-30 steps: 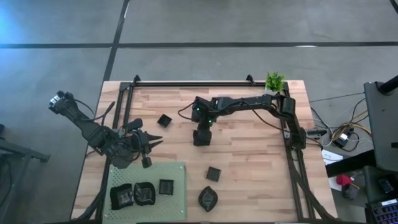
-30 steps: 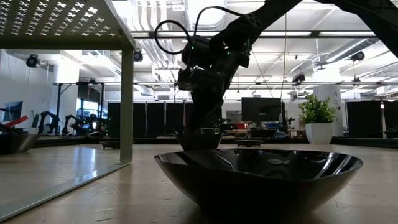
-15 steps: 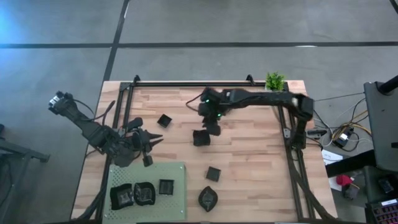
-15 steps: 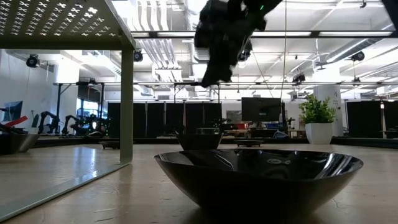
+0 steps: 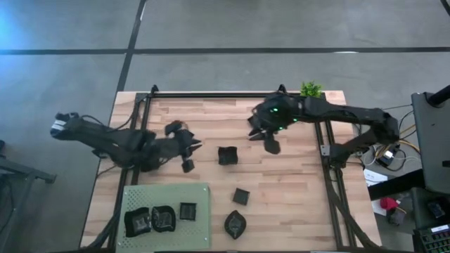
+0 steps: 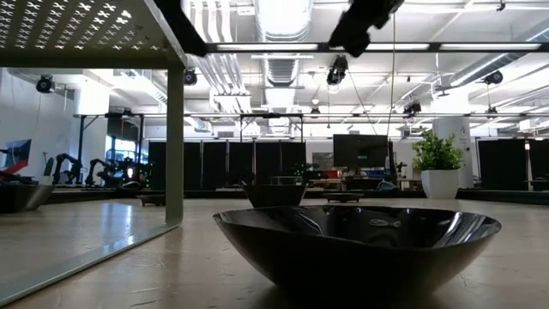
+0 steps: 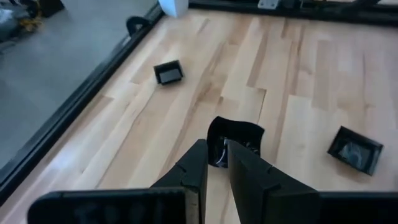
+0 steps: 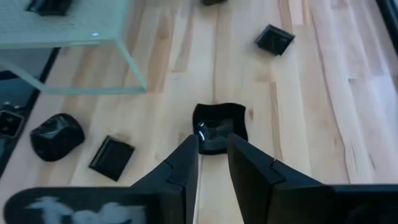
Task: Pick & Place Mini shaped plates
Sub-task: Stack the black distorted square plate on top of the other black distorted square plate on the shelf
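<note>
Small black plates lie on the wooden table. A wavy-edged square plate [image 5: 226, 155] rests flat at the table's middle. My left gripper [image 5: 196, 146] hangs above the table just left of it, pointing toward it. Its fingers [image 7: 194, 163] stand a narrow gap apart with nothing between. My right gripper [image 5: 261, 138] hangs high on the plate's right [image 6: 364, 21], also narrowly open and empty [image 8: 212, 148]. A square plate [image 5: 241, 196] and a leaf-like dish [image 5: 235, 223] lie nearer the front edge. Three plates [image 5: 163, 218] sit on the light green mat [image 5: 169, 197].
Another small square plate [image 7: 168, 73] lies toward the far rail. A potted plant [image 5: 310, 90] stands at the far right corner. Black rails [image 5: 211, 94] run along the far, left and right edges. The mat stands raised on a post [image 6: 176, 146].
My right gripper has risen from the wavy plate at the table's middle and drawn back toward the right edge. The plate stays flat where it was. My left gripper has swung from beside the mat's far edge toward the table's middle.
</note>
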